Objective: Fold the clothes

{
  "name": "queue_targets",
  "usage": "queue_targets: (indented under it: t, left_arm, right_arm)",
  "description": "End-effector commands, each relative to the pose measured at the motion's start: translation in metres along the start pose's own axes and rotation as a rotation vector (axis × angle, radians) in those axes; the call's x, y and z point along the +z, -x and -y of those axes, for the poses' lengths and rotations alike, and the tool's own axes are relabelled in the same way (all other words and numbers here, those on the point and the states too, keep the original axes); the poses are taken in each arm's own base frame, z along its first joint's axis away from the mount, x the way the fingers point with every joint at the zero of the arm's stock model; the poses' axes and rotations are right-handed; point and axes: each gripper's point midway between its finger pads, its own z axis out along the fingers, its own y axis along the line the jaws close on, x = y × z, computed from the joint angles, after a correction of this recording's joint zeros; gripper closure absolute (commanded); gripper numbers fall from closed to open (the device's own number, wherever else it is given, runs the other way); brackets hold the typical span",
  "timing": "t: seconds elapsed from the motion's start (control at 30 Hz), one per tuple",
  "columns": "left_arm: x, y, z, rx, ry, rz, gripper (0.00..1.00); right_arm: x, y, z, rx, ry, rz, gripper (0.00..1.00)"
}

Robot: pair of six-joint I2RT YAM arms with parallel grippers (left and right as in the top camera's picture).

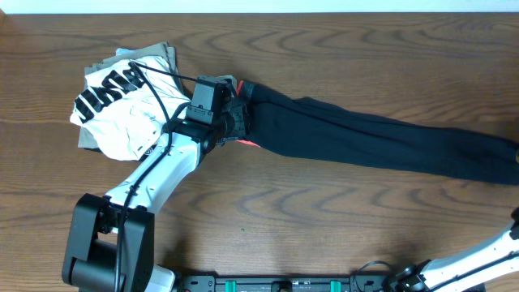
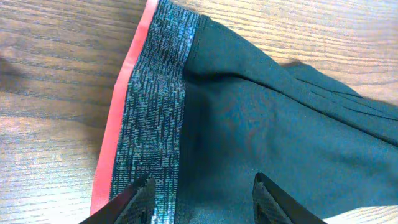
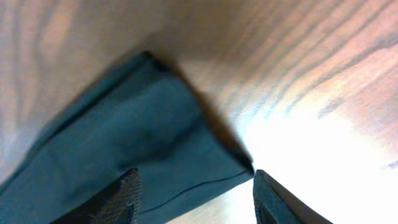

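The clothes, long black pants (image 1: 365,138), lie stretched out flat from the table's middle to its right edge. In the left wrist view the grey waistband (image 2: 152,112) with its coral edge (image 2: 121,112) runs up the frame. My left gripper (image 2: 202,190) hovers open over it, one fingertip (image 2: 144,190) above the waistband and the other above the black cloth. In the overhead view the left gripper (image 1: 233,115) sits at the waist end. My right gripper (image 3: 194,186) stands open over the leg cuff (image 3: 143,137), with the hem between its fingers.
A white shirt with black lettering (image 1: 122,105) lies on a khaki garment (image 1: 158,55) at the left, right behind my left arm. Bare wood table (image 1: 324,49) surrounds the pants. A white link of the right arm (image 1: 486,255) shows at the lower right.
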Motion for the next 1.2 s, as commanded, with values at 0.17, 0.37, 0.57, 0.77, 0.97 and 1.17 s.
queue_targets:
  t: [0.17,0.37,0.57,0.77,0.97,1.17]
  left_arm:
    - [0.001,-0.001,-0.003,0.014,0.014,-0.008,0.49]
    - [0.001,-0.002,-0.003,0.012,0.015,-0.011,0.49]
    - [0.001,-0.002,-0.004,0.012,0.015,-0.011,0.49]
    - [0.001,-0.002,-0.004,0.012,0.015,-0.011,0.49]
    - [0.000,-0.003,-0.004,0.012,0.017,-0.015,0.49]
    - [0.000,-0.004,-0.003,0.011,0.010,-0.021,0.49]
  right_arm:
    - [0.033,-0.016,0.006,-0.019,0.088,-0.007,0.38]
    - [0.056,-0.026,-0.003,-0.042,0.117,0.003,0.36]
    - [0.071,-0.032,-0.020,-0.080,0.132,0.014,0.32]
    - [0.079,-0.035,-0.044,-0.139,0.144,0.013,0.36]
    - [0.081,-0.037,-0.057,-0.171,0.149,0.008,0.84]
    - [0.077,-0.034,-0.053,-0.126,0.147,0.018,0.99]
